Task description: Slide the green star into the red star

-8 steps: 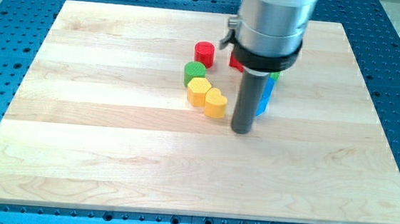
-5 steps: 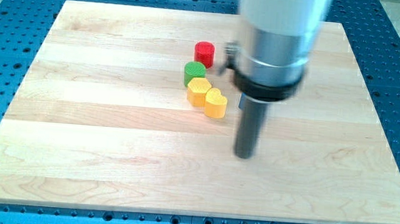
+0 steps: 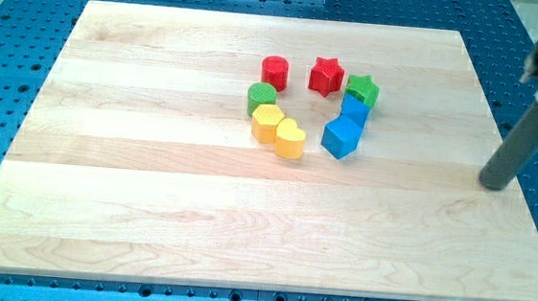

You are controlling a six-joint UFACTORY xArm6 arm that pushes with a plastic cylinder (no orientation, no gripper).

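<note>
My tip point(image 3: 495, 185) sits near the worktop's point(image 3: 149, 208) right edge, well apart from every block; no hand on this rig. Green star point(image 3: 361, 90) lies just right of the red star point(image 3: 327, 75), nearly touching, far-centre. Blue blocks point(image 3: 342, 135) just near of the green star. Red cylinder point(image 3: 275, 71), green cylinder point(image 3: 262, 98), yellow blocks point(image 3: 289, 138) cluster left. Wide bare wood left and near.
</note>
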